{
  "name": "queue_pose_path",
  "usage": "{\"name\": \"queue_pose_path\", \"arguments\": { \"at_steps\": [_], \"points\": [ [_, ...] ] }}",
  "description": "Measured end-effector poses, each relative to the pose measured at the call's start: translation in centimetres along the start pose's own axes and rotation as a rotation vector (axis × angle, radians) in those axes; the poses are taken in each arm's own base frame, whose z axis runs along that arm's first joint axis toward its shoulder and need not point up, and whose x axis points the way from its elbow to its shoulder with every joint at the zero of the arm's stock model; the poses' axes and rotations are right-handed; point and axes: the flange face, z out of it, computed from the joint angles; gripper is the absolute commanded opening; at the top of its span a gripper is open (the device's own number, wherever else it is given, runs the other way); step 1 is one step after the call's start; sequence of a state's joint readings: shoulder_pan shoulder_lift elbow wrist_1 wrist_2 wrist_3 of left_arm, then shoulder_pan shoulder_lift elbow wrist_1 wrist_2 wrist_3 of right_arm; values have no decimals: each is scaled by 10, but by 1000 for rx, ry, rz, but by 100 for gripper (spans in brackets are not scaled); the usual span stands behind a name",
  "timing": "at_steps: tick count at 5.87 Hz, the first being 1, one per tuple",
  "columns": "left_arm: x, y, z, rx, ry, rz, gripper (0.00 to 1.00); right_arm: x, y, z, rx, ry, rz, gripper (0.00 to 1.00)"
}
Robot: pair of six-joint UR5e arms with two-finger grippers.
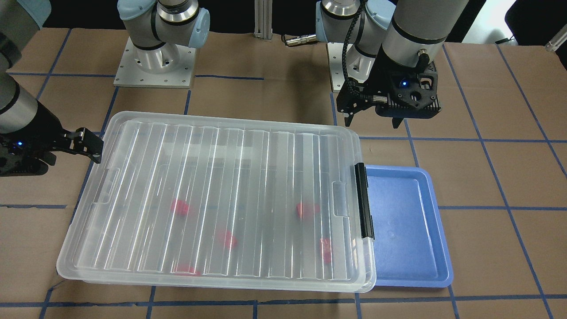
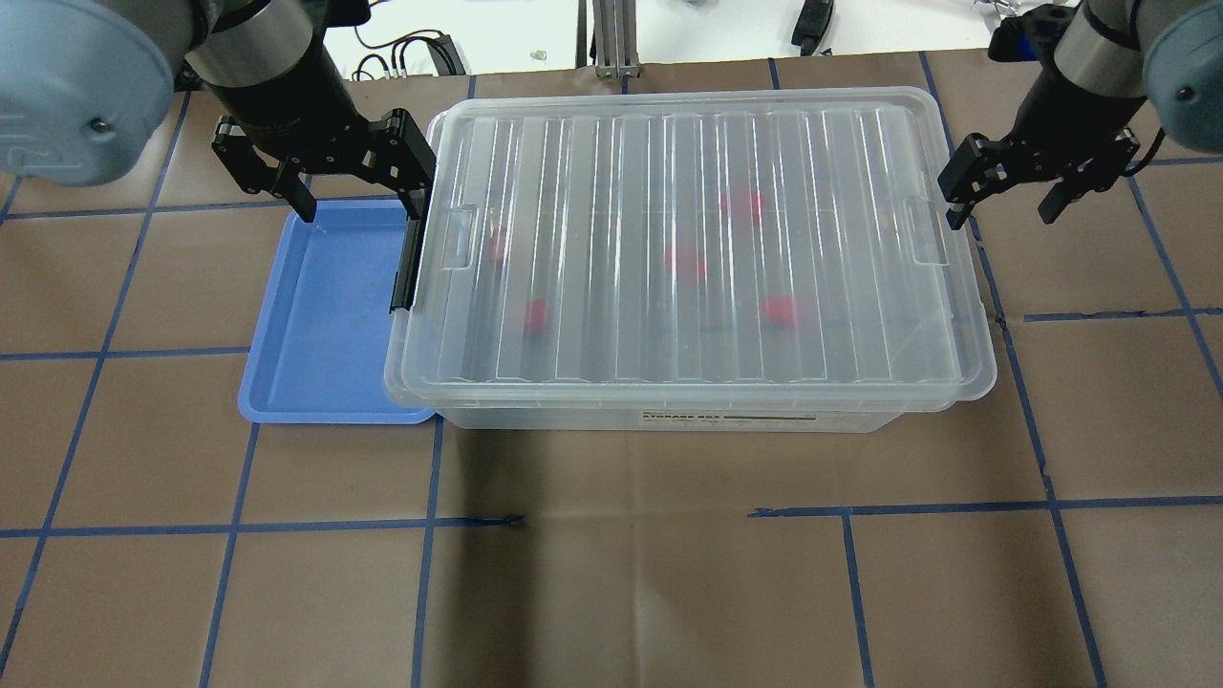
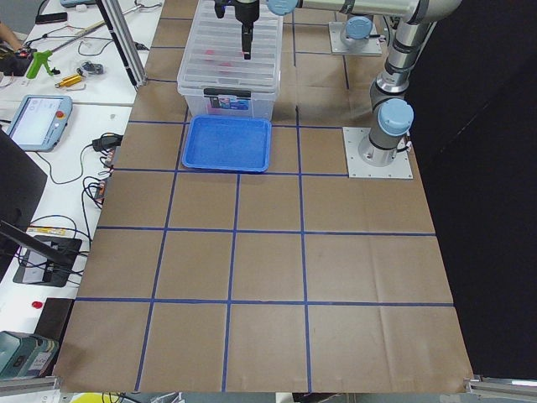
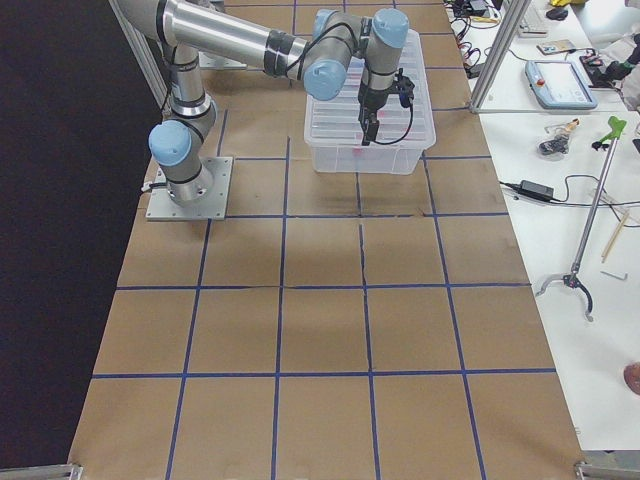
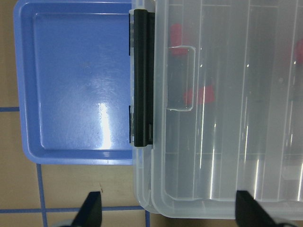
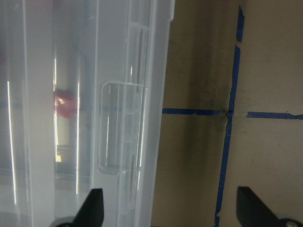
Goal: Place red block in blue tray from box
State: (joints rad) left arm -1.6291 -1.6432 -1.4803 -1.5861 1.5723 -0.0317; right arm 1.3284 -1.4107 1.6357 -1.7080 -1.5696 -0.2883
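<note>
The box (image 2: 697, 258) is a clear bin with its ribbed lid closed and a black latch (image 2: 407, 256) on the end next to the blue tray (image 2: 325, 315). Several red blocks (image 2: 683, 258) show blurred through the lid. The blue tray is empty and touches the box's latch end. My left gripper (image 2: 355, 191) is open and empty. It hovers over the far corner of the tray and the latch end of the box. My right gripper (image 2: 1003, 201) is open and empty, just past the box's other end. The left wrist view shows the tray (image 5: 80, 85), the latch (image 5: 142, 75) and the open fingertips (image 5: 92, 208).
The table is brown paper with blue tape lines (image 2: 955, 509). The arm bases (image 1: 155, 62) stand behind the box in the front-facing view. The right wrist view shows the box's lid tab (image 6: 120, 127) and bare table beside it.
</note>
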Motion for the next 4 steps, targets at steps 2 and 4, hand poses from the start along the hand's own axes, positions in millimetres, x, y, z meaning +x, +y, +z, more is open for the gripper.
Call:
{"name": "queue_pose_path", "arguments": {
  "at_steps": [2, 4],
  "points": [
    [0, -2, 3, -5, 1, 4, 98, 6, 4, 25, -14, -4, 7, 100],
    [2, -3, 6, -11, 16, 35, 98, 13, 8, 38, -25, -9, 20, 100]
  ]
}}
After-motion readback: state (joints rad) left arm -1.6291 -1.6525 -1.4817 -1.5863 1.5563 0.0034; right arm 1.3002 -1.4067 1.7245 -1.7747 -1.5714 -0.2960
